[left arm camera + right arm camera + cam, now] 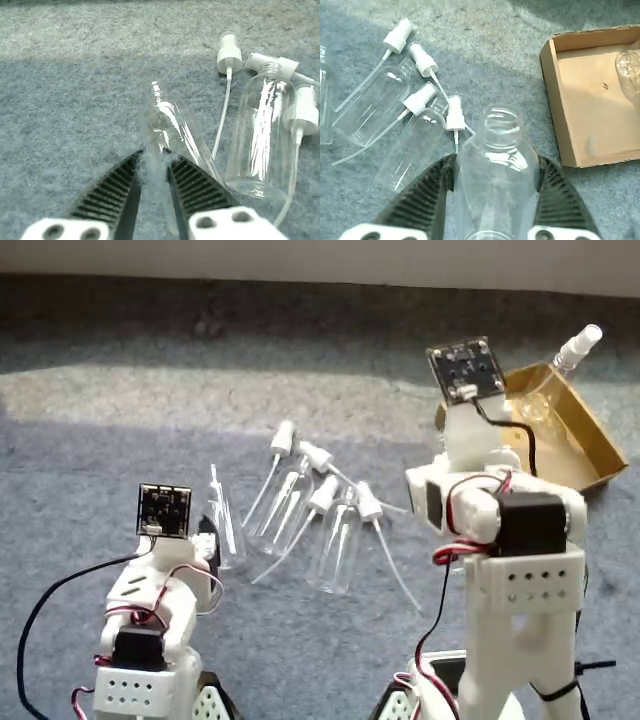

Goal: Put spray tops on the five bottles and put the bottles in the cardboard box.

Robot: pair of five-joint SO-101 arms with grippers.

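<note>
My right gripper (495, 161) is shut on a clear open-necked bottle (496, 145), held above the carpet beside the cardboard box (552, 90). One bottle with a spray top (575, 348) leans in the box (592, 458). My left gripper (153, 155) is shut and empty by the near end of another clear bottle (172, 125), neck pointing away; from above this bottle (225, 530) sits just ahead of the left arm. Two more bottles (285, 505) (338, 545) lie in the middle among several loose spray tops (283, 438) with long dip tubes.
Grey carpet covers the table. The right arm's body (520, 530) stands tall in front of the box and hides its gripper from above. Bare carpet lies left of and beyond the pile of bottles.
</note>
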